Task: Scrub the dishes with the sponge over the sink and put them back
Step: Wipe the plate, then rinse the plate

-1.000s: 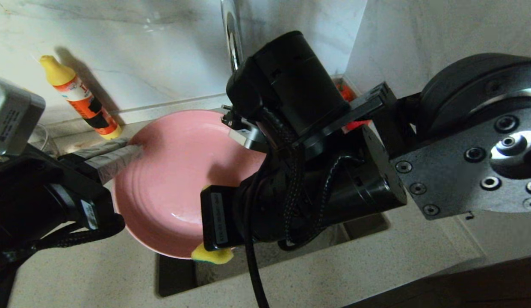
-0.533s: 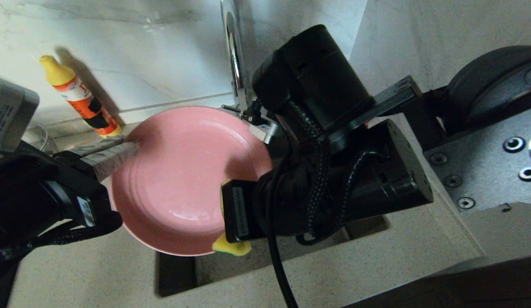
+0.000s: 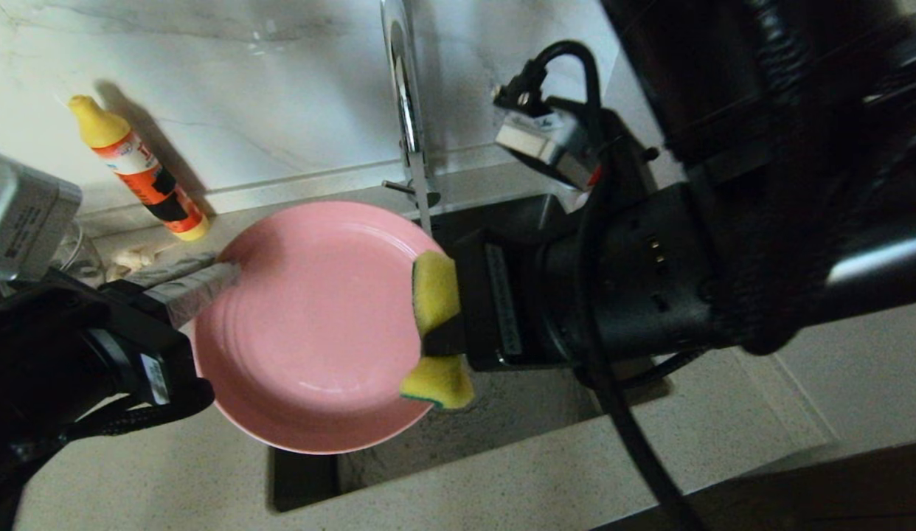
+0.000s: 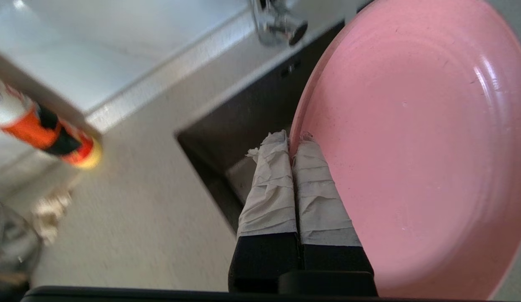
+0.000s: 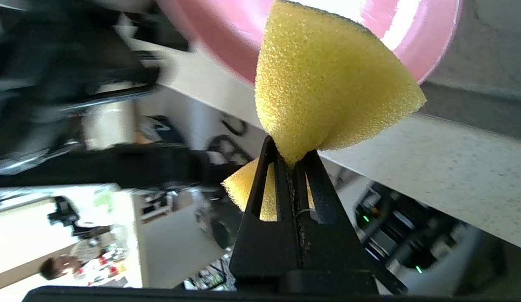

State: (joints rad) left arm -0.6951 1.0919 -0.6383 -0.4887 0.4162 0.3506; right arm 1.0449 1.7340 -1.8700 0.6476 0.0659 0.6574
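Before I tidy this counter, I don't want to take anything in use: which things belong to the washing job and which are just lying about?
In use:
- pink plate, pinched at its rim by the left claw
- yellow sponge, squeezed in the right claw
- sink below
- tap

Lying about:
- orange bottle with yellow cap, by the wall

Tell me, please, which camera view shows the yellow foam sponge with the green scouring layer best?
The right wrist view: the yellow foam sponge fills the picture, pinched at its middle by the right gripper. The head view shows it smaller, against the round pink plate's edge. The left wrist view shows none of it.
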